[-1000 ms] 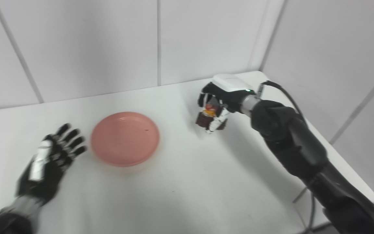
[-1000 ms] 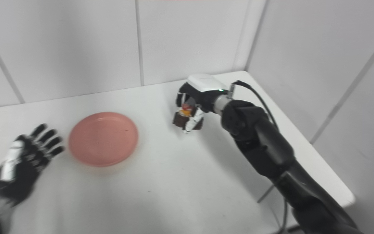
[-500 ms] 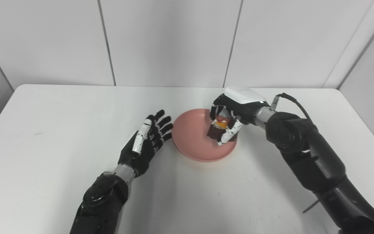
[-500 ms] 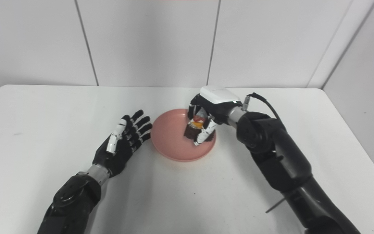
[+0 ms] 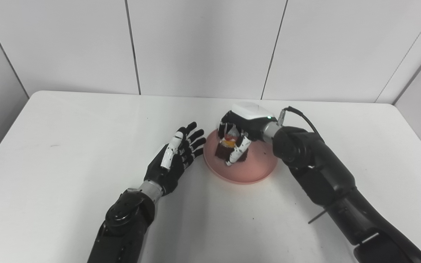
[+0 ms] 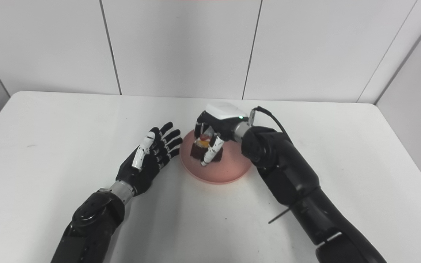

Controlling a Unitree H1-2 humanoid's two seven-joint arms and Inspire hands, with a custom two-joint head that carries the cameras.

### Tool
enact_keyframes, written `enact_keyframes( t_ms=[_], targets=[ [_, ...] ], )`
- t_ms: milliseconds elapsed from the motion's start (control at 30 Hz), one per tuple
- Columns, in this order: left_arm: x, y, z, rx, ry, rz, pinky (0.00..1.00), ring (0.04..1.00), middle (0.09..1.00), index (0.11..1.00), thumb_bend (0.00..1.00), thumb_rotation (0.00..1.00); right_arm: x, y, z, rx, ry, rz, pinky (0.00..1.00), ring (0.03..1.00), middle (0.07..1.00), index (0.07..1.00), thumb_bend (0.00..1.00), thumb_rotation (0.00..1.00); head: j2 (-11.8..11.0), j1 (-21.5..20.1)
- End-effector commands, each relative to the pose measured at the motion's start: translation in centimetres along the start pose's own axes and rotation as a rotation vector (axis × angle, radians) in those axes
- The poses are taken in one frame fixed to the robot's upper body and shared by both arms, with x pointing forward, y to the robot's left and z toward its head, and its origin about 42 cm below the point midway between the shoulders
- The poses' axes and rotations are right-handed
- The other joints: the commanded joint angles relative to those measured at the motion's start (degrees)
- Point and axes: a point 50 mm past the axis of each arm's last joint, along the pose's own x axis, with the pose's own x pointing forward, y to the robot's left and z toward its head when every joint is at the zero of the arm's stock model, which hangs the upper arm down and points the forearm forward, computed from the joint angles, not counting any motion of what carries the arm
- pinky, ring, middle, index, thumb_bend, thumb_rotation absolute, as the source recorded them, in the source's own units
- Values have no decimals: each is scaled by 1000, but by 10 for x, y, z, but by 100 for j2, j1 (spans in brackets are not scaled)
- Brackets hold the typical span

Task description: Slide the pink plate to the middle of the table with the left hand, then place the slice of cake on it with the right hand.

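The pink plate (image 5: 254, 170) lies near the middle of the white table (image 5: 68, 146). Over its left part my right hand (image 5: 240, 131) is shut on the slice of cake (image 5: 226, 146), a dark brown piece with a red and orange topping. The cake's base is low over the plate; whether it touches I cannot tell. My left hand (image 5: 175, 157) rests open just left of the plate's rim, fingers spread and pointing up-right, holding nothing.
White wall panels stand right behind the table's far edge. A cable (image 5: 302, 117) runs from my right wrist. The table's right edge (image 5: 418, 138) lies near a side wall.
The camera swung left, then settled. My right hand carried the cake from beside the plate to over its left part. The left hand stays open beside the rim.
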Motion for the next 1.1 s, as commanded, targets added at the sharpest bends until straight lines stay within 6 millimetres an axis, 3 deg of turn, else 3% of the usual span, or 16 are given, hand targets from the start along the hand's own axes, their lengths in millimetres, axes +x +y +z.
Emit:
enact_keyframes(
  t_ms=[0, 200, 333, 433, 567, 633, 733, 767, 800, 833, 867, 900, 1067],
  targets=[
    [-13, 10, -36, -7, 175, 56, 927, 953, 955, 959, 361, 1000, 2, -30, 9, -40, -47, -88, 260, 347, 478, 490, 524, 0, 9, 1],
    [-15, 12, -33, -8, 174, 56, 923, 948, 954, 956, 367, 1000, -2, -27, -2, -60, -20, -65, 238, 322, 477, 490, 523, 0, 92, -96],
    [-17, 14, -32, -11, 170, 58, 921, 946, 951, 954, 371, 1000, -5, -22, -8, -48, -12, -57, 291, 377, 480, 489, 524, 0, 142, -175],
    [-22, 17, -28, 12, 168, 65, 908, 937, 943, 951, 387, 1000, -12, -5, -15, -53, 19, -27, 278, 362, 479, 490, 524, 0, 257, -335],
    [-25, 18, -25, 14, 162, 69, 908, 940, 947, 952, 386, 1000, -14, 5, -15, -57, 31, -11, 336, 425, 422, 533, 515, 0, 293, -389],
    [-26, 18, -24, 23, 160, 71, 904, 940, 947, 949, 388, 1000, -15, 7, -13, -60, 41, -8, 300, 376, 474, 498, 522, 0, 293, -389],
    [-26, 18, -24, 30, 156, 77, 901, 938, 946, 947, 385, 999, -19, 11, -10, -51, 59, 15, 328, 413, 485, 495, 521, 5, 322, -423],
    [-26, 18, -24, 32, 155, 80, 898, 935, 944, 947, 384, 1000, -19, 12, -9, -49, 64, 22, 363, 457, 553, 647, 564, 172, 322, -423],
    [-27, 18, -23, 35, 154, 83, 897, 934, 944, 947, 383, 1000, -21, 12, -7, -51, 68, 32, 380, 481, 587, 725, 585, 260, 339, -451],
    [-27, 18, -23, 36, 153, 86, 894, 931, 941, 944, 382, 998, -22, 13, -6, -53, 71, 39, 471, 602, 696, 813, 641, 430, 339, -451],
    [-27, 18, -22, 40, 153, 88, 893, 930, 941, 943, 382, 996, -23, 13, -6, -55, 73, 46, 502, 643, 734, 842, 660, 489, 341, -462],
    [-27, 18, -22, 45, 153, 91, 891, 926, 938, 941, 385, 994, -24, 14, -5, -59, 74, 51, 510, 668, 760, 894, 712, 609, 341, -462],
    [-29, 19, -22, 54, 148, 95, 886, 922, 935, 940, 387, 998, -30, 17, -3, -42, 78, 79, 650, 843, 933, 990, 828, 836, 349, -493]
  ],
)
